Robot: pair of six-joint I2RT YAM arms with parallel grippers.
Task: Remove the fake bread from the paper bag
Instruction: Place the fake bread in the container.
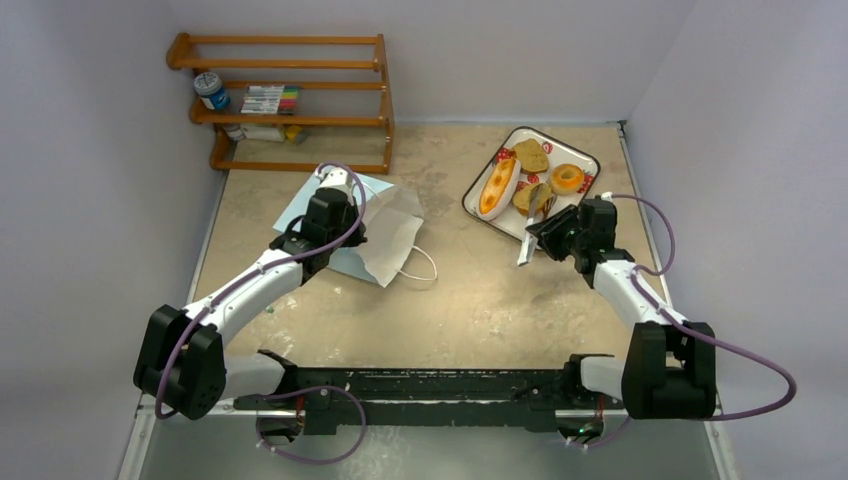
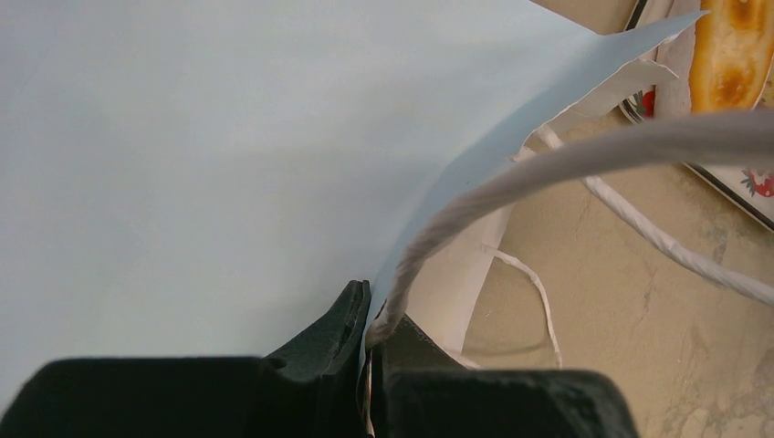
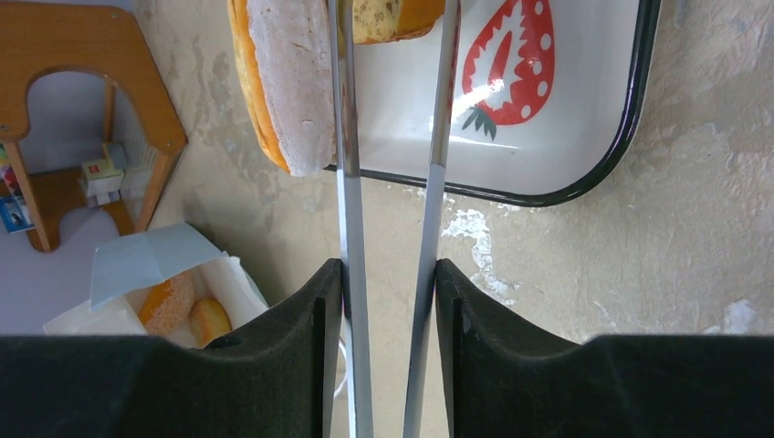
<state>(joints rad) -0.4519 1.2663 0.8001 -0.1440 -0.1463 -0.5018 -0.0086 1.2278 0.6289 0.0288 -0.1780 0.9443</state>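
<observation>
Light blue paper bag [image 1: 390,240] lies on its side on the left of the table [image 1: 470,300] in the top view, mouth toward the middle. My left claw [image 1: 345,225] is on it at the upper edge. Over on the right, the strawberry tray [image 1: 588,160] has fake bread [image 1: 531,156] on it: a long roll [image 1: 497,187], a doughnut [image 1: 567,178] and two toast slices [image 1: 528,197]. My right claw [image 1: 555,232] sits just beside the tray's near corner, gripping metal tongs [image 1: 530,225] whose tips reach over the tray. There's a wooden rack [image 1: 290,100] at the back left.

Left wrist view: my claw [image 2: 368,315] is squeezed tight on the bag's [image 2: 183,164] edge, right where the white cord handle [image 2: 548,164] comes out. The roll [image 2: 730,55] and tray [image 2: 739,187] peek in at top right.

Right wrist view: my claw [image 3: 388,274] has a finger pressed on each arm of the tongs [image 3: 350,210], which stand a little apart. Their tips are over the tray [image 3: 584,173], and an orange-crusted piece [image 3: 283,82] touches the left arm. Bottom left, the bag's [image 3: 137,260] open mouth shows two more orange pieces [image 3: 169,301] inside.
</observation>
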